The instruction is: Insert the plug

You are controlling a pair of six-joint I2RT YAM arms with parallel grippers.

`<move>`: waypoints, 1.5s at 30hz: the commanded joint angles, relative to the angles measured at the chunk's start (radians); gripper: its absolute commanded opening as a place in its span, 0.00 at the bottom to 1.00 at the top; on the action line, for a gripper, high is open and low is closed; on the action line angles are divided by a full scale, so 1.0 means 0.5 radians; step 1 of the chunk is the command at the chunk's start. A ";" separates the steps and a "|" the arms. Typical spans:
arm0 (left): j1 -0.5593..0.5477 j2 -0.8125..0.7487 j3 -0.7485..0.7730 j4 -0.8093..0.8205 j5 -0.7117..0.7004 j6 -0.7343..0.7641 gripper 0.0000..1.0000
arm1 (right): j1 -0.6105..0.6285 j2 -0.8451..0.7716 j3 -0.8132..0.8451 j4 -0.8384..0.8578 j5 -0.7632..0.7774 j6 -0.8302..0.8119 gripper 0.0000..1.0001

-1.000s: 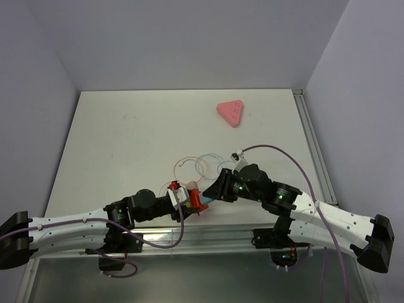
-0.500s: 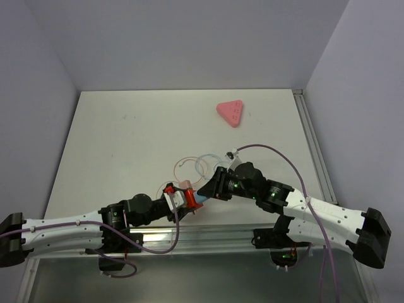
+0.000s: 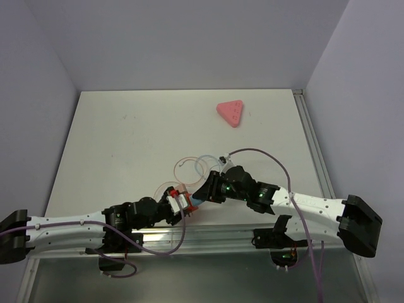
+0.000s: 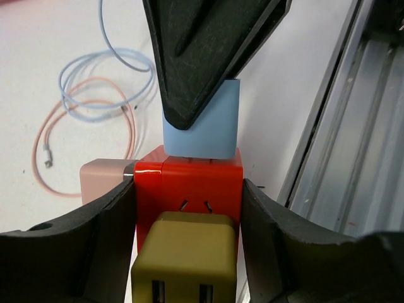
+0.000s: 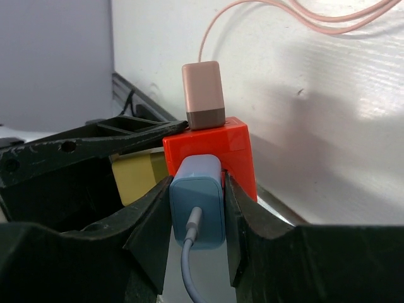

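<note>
The plug (image 5: 197, 202) is a small light-blue box with a grey-blue cable out of its back. My right gripper (image 5: 197, 218) is shut on its two sides. Its front end sits against one face of an orange-red cube block (image 4: 189, 180), which my left gripper (image 4: 189, 196) is shut on from both sides. In the left wrist view the plug (image 4: 205, 126) meets the far face of the block under the right gripper's black fingers (image 4: 202, 50). From above, both grippers meet near the table's front edge, at the block (image 3: 180, 201) and plug (image 3: 195, 199).
An olive-yellow plug (image 4: 183, 262) and a dusty-pink plug (image 5: 202, 95) sit in other faces of the block. Thin pink and blue cable loops (image 3: 202, 165) lie just behind the grippers. A pink triangular socket strip (image 3: 230, 113) lies at the back right. A metal rail (image 4: 341, 158) runs along the front edge.
Both grippers have shifted left along the front edge. The right gripper has stayed close to the block, and the plug still touches its face.
</note>
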 commanded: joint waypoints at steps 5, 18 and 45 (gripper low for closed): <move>-0.015 0.339 0.463 0.614 0.036 0.098 0.00 | 0.065 0.117 -0.243 0.432 -0.485 0.066 0.00; -0.037 0.646 0.243 0.864 -0.022 -0.049 0.00 | -0.015 0.650 -0.752 1.612 -0.599 0.218 0.00; -0.122 0.870 0.101 0.758 -0.010 -0.335 0.00 | 0.010 1.661 -0.706 2.828 -1.025 0.587 0.07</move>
